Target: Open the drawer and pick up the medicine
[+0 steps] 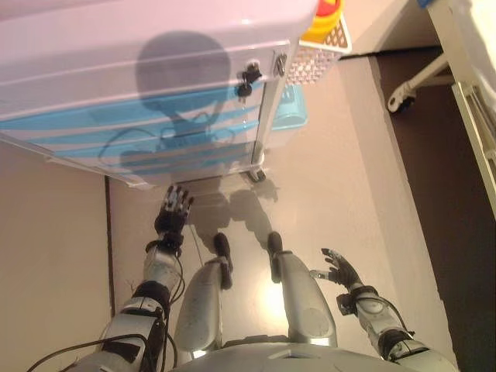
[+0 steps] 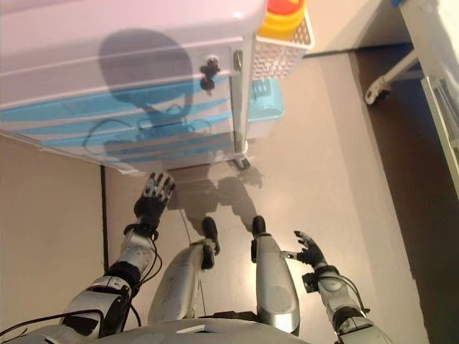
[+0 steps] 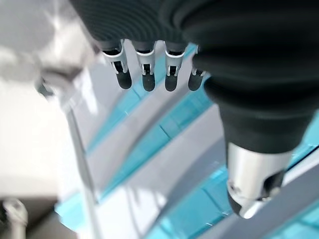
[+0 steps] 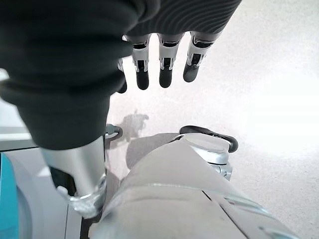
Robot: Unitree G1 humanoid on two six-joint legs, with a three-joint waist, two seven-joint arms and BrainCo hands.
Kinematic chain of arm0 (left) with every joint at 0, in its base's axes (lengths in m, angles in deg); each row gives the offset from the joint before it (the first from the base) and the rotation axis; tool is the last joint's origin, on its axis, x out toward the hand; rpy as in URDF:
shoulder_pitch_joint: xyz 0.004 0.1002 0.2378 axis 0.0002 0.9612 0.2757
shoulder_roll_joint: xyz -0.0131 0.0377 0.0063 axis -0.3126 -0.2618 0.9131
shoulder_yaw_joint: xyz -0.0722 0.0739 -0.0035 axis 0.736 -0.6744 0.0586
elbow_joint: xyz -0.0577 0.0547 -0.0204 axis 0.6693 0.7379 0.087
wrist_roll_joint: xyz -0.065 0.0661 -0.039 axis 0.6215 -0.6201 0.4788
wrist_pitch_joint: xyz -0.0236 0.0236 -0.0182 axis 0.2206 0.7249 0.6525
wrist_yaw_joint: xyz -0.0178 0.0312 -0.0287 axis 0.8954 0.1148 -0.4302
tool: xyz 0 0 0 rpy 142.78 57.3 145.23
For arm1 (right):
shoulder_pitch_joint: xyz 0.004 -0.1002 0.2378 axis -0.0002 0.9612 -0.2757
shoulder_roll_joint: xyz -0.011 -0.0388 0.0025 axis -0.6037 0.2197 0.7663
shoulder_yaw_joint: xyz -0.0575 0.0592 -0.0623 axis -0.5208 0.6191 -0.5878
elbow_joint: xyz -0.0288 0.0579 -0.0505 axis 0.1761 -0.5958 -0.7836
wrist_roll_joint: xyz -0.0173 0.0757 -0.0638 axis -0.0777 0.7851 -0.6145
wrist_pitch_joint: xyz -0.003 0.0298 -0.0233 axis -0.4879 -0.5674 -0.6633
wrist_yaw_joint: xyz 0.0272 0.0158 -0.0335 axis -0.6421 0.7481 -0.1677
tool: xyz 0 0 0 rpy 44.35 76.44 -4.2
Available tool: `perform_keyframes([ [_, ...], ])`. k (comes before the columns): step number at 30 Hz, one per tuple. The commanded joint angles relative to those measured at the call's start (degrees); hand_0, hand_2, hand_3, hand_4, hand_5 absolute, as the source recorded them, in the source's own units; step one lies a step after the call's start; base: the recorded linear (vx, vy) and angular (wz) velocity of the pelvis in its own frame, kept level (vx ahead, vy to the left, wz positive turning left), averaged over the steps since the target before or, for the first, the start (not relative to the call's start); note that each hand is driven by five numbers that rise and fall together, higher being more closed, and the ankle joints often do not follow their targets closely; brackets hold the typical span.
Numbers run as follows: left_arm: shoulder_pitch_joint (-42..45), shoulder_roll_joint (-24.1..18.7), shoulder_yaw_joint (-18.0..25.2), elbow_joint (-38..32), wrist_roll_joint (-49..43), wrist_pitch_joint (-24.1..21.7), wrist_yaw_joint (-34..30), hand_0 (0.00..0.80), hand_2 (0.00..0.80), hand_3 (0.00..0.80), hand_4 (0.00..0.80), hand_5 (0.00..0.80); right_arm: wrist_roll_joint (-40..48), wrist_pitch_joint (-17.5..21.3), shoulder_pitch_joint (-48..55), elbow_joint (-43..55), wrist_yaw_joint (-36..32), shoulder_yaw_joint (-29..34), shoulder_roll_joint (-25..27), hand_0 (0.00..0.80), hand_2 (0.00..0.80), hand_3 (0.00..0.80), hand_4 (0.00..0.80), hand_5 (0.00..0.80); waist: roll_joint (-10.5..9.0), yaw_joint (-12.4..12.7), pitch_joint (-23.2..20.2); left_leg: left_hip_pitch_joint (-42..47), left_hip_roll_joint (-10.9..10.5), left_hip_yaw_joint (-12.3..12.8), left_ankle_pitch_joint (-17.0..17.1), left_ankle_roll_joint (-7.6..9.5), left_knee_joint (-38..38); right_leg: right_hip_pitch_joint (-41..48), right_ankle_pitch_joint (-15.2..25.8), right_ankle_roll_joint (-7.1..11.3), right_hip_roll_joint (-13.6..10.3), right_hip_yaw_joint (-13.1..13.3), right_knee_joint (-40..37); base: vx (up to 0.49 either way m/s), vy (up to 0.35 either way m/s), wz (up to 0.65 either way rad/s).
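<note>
A white wheeled drawer cart (image 1: 147,46) with light blue drawer fronts (image 1: 132,128) stands before me, all drawers closed. No medicine shows. My left hand (image 1: 173,211) is open, fingers straight, raised just below the cart's lowest drawers without touching them; its wrist view shows the blue fronts (image 3: 164,129) close past the fingertips. My right hand (image 1: 341,270) is open and empty, low by my right side over the floor (image 4: 269,74).
A white mesh basket (image 1: 319,54) with a yellow and red object (image 1: 324,17) hangs on the cart's right side. A cart caster (image 1: 256,175) stands on the floor. A white frame with a wheel (image 1: 403,99) is at the far right.
</note>
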Motion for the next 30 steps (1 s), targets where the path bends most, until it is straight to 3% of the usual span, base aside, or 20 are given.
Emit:
perform_keyframes([
  [1, 0.0, -1.2, 3.2, -4.4, 7.8, -3.2, -4.2, 0.000, 0.000, 0.000, 0.000, 0.000, 2.8, -0.6, 2.4, 3.9, 0.0, -3.6, 0.5, 0.000, 0.000, 0.000, 0.000, 0.000, -1.68, -1.0, -3.1, -2.3, -2.8, 0.6, -9.4, 3.96, 7.0, -2.6, 5.4, 0.57, 0.9, -1.1, -4.1, 0.037, -0.025, -0.05],
  [3, -1.1, -2.2, 4.3, -4.7, 10.3, -2.8, -7.0, 0.000, 0.000, 0.000, 0.000, 0.000, 3.2, -1.2, 3.0, 4.6, -0.1, -4.3, 0.5, 0.000, 0.000, 0.000, 0.000, 0.000, -1.85, -1.1, -3.3, -2.6, -2.5, -0.1, -11.7, 3.73, 8.7, -2.6, 3.9, 0.72, 1.4, -0.7, -3.1, 0.141, -0.003, -0.17],
  [7, -3.6, -4.6, 6.1, -6.3, 14.6, -0.8, -11.4, 0.000, 0.000, 0.000, 0.000, 0.000, 3.2, -2.0, 4.0, 5.6, -0.2, -5.4, 0.6, 0.000, 0.000, 0.000, 0.000, 0.000, -2.56, -1.3, -3.5, -3.7, -2.3, -0.1, -12.7, 3.82, 11.3, -2.7, 4.1, 0.41, 1.7, -0.2, -2.7, 0.103, -0.013, -0.20],
  [9, -4.6, -5.6, 6.8, -7.1, 16.0, -0.3, -12.6, 0.000, 0.000, 0.000, 0.000, 0.000, 3.2, -2.3, 4.5, 5.9, -0.3, -5.8, 0.8, 0.000, 0.000, 0.000, 0.000, 0.000, -3.18, -1.5, -3.4, -4.6, -2.3, 0.6, -11.3, 4.02, 12.1, -3.0, 5.8, 0.03, 1.3, -0.1, -3.2, -0.002, -0.036, -0.13],
  [18, -9.7, -10.3, 9.4, -10.4, 20.0, 2.5, -15.5, 0.000, 0.000, 0.000, 0.000, 0.000, 1.6, -3.5, 8.0, 7.4, 0.2, -7.9, 0.9, 0.000, 0.000, 0.000, 0.000, 0.000, -3.74, -1.9, -3.7, -4.1, -3.1, 0.0, -12.5, 4.36, 16.0, -0.2, 6.6, 0.37, 1.0, 0.9, -3.3, 0.099, -0.018, -0.01],
  [25, -14.9, -14.2, 9.9, -17.2, 21.4, 4.3, -16.5, 0.000, 0.000, 0.000, 0.000, 0.000, -1.0, -1.2, 13.1, 7.1, 1.1, -9.4, 0.7, 0.000, 0.000, 0.000, 0.000, 0.000, -4.03, -2.6, -3.2, -2.2, -3.6, 0.1, -12.7, 4.52, 18.3, 3.9, 7.3, 1.10, 0.5, 1.5, -4.0, 0.106, -0.016, -0.01],
  [29, -15.8, -14.0, 8.5, -23.2, 21.6, 5.4, -23.3, 0.000, 0.000, 0.000, 0.000, 0.000, -3.4, 0.8, 15.3, 6.3, 2.0, -9.3, 0.7, 0.000, 0.000, 0.000, 0.000, 0.000, -3.79, -2.8, -2.7, -0.4, -4.0, 0.3, -12.3, 4.34, 18.2, 6.6, 7.7, 1.49, 0.3, 1.6, -5.2, 0.059, 0.004, -0.01],
  [30, -15.5, -13.6, 8.3, -25.3, 20.8, 6.0, -25.1, 0.050, 0.050, 0.050, 0.050, 0.050, -4.0, 1.2, 15.7, 6.2, 2.2, -9.2, 0.7, 0.000, 0.000, 0.000, 0.000, 0.000, -3.65, -2.8, -2.6, 0.1, -4.2, 0.3, -12.3, 4.25, 18.0, 7.2, 7.8, 1.57, 0.3, 1.6, -5.5, 0.043, 0.019, 0.01],
])
